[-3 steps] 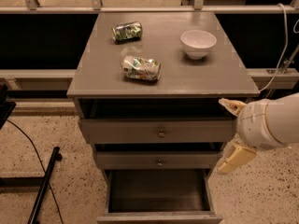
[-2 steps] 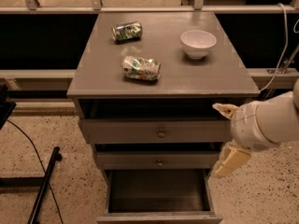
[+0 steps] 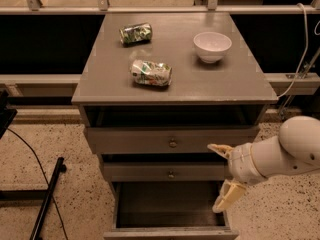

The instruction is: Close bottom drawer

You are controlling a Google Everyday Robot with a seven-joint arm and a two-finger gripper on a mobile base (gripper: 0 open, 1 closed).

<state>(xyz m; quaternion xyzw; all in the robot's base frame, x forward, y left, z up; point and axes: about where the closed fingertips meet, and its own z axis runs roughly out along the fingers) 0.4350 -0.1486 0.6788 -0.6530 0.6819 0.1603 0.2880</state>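
The grey cabinet has three drawers. The bottom drawer (image 3: 170,231) is pulled far out at the bottom of the view; its deep box is open and looks empty, and its front is cut off by the frame edge. The middle drawer (image 3: 167,172) and the top drawer (image 3: 170,140) stick out slightly, each with a small brass knob. My gripper (image 3: 222,176) is open at the cabinet's right front, above the bottom drawer's right side wall, one cream finger (image 3: 218,148) by the top drawer and the other (image 3: 226,198) lower down.
On the cabinet top (image 3: 175,86) lie two crushed cans (image 3: 136,33) (image 3: 151,73) and a white bowl (image 3: 212,46). A black stand leg (image 3: 47,199) crosses the speckled floor at left. A white cable (image 3: 302,59) hangs at right. A rail runs behind.
My gripper and arm have moved left, closer to the cabinet's right front. The drawers have not moved.
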